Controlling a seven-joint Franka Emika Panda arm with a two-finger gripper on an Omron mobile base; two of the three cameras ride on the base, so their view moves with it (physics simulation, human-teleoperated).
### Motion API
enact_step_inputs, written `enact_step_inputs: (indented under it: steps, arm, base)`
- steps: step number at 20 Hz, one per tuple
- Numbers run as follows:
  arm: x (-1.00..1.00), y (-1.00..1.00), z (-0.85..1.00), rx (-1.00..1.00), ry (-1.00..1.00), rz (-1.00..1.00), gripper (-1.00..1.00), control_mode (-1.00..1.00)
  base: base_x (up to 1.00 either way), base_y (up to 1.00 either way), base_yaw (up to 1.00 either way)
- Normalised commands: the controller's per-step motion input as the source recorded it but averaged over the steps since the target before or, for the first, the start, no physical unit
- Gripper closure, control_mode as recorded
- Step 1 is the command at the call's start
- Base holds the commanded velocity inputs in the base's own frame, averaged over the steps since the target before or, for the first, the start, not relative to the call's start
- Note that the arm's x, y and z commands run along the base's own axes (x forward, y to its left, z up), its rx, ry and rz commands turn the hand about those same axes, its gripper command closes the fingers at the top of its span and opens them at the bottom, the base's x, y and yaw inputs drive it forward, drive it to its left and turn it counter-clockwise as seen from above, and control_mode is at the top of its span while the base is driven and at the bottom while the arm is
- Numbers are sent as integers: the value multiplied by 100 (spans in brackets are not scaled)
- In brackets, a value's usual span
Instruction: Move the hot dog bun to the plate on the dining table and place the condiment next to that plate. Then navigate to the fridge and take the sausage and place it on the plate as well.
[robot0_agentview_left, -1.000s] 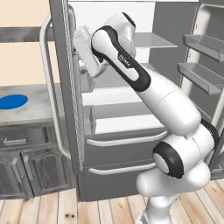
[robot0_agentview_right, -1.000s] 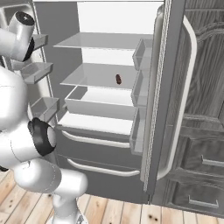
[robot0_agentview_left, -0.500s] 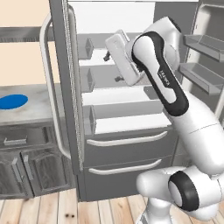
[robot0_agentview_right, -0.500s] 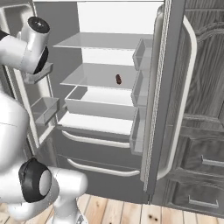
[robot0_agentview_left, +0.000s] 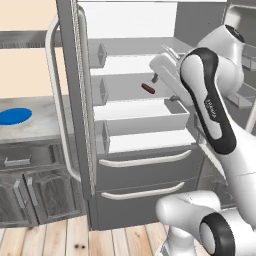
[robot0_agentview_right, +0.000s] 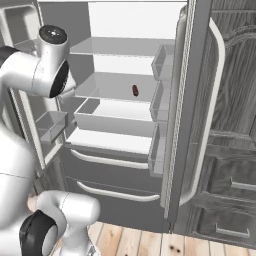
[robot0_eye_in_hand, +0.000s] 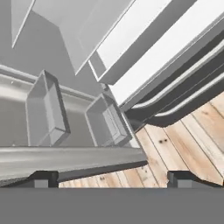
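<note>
You see the sausage (robot0_agentview_left: 147, 89), a short reddish-brown stick, lying on a grey, see-through shelf (robot0_agentview_left: 135, 86) inside the open fridge (robot0_agentview_left: 140, 150), toward the front of that shelf. In the right base view the sausage (robot0_agentview_right: 135, 90) appears as a small dark red mark on the same middle shelf (robot0_agentview_right: 110, 90), just left of the fridge door bins (robot0_agentview_right: 161, 100). It is too small for you to make out any surface detail.

Below the sausage's shelf sits a white drawer (robot0_agentview_left: 145, 117), and under that two grey pull-out fronts with curved silver handles (robot0_agentview_left: 145, 161). The fridge's left door (robot0_agentview_left: 70, 100) stands open with a long silver handle. Left of the fridge, a grey marble counter (robot0_agentview_left: 35, 125) carries a flat blue disc plate (robot0_agentview_left: 14, 116), cut off by the picture edge.

The arm's upper link bears the word "FRANKA" in small white letters, hard to read. The arm rises from the base, bends at a dark elbow and reaches up in front of the fridge, level with the sausage's shelf; the hand is largely visible left of the forearm in the left base view.

In the hand view the gripper (robot0_eye_in_hand: 111, 179) has its two dark fingertips (robot0_eye_in_hand: 43, 178) standing wide apart with nothing between them. Beyond them you see door bins, the drawer handles and wood floor (robot0_eye_in_hand: 183, 144), all tilted.
</note>
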Motion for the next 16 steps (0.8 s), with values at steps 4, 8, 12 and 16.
enact_step_inputs:
  steps: [4,8,12,16]
  arm:
    - [-42,-82,-25,-39,-19,19,-100,-100]
    - [-45,-57,-58,-37,-30,36,-100,-100]
    - [-47,-26,-54,-36,-38,38,-100,-100]
    - [-46,1,-36,-34,-30,15,-100,-100]
  base:
    - [0,0,0]
    - [0,0,0]
    - [0,0,0]
    - [0,0,0]
